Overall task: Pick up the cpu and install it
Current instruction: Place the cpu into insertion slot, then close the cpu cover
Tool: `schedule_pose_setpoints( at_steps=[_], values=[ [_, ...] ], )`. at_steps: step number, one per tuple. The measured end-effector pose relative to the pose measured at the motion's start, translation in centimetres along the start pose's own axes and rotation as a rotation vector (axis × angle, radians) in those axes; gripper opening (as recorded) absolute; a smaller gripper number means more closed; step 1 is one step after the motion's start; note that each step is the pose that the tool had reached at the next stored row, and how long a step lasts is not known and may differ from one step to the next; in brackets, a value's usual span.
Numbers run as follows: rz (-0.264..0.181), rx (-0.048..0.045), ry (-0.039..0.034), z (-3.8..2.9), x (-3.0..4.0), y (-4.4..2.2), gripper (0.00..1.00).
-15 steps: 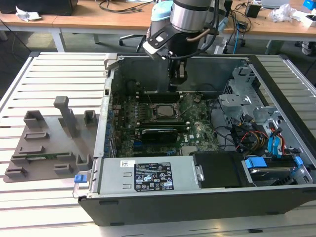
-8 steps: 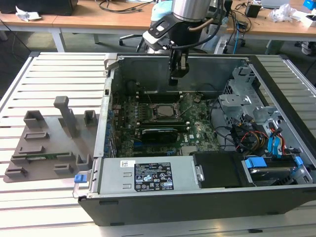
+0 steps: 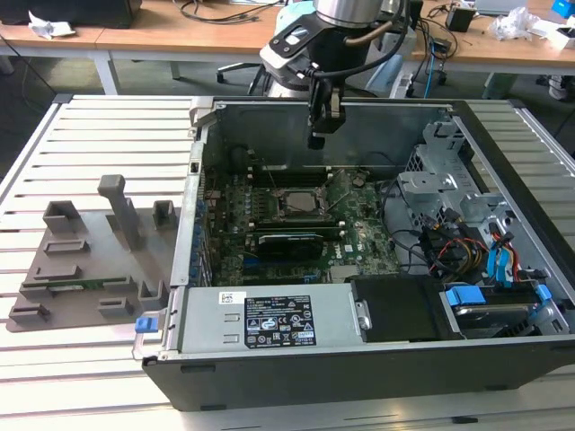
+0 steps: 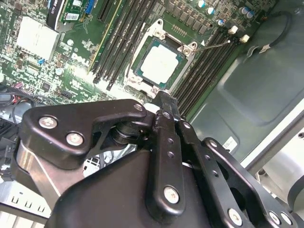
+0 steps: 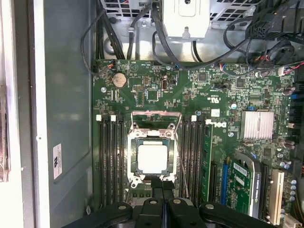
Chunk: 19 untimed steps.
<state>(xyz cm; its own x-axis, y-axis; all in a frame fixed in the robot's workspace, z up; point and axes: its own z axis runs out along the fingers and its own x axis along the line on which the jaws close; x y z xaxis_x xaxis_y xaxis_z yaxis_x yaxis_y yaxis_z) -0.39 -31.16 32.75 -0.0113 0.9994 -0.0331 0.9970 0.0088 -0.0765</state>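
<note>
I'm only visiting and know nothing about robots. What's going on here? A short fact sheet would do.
Setting: open computer case on a slatted table
Cpu: lying in the socket on the motherboard, silver top up
Gripper: shut, holding nothing, above the cpu and clear of it
Beside the case: grey tray, on the exterior view's left

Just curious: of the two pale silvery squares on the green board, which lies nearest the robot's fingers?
The smooth flat silver-grey square chip in the metal-framed socket; the ribbed silver heatsink sits farther off.
</note>
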Motion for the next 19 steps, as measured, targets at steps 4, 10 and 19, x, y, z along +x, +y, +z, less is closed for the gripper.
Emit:
schedule_pose_setpoints(
  at_steps=[4, 10, 19],
  values=[
    [0.000, 0.0000, 0.0000, -0.02, 0.00, 0.00, 0.11],
    [0.000, 0.0000, -0.0001, -0.05, 0.00, 0.10, 0.11],
    [0.000, 0.0000, -0.0001, -0.17, 0.00, 1.83, 0.11]
  ],
)
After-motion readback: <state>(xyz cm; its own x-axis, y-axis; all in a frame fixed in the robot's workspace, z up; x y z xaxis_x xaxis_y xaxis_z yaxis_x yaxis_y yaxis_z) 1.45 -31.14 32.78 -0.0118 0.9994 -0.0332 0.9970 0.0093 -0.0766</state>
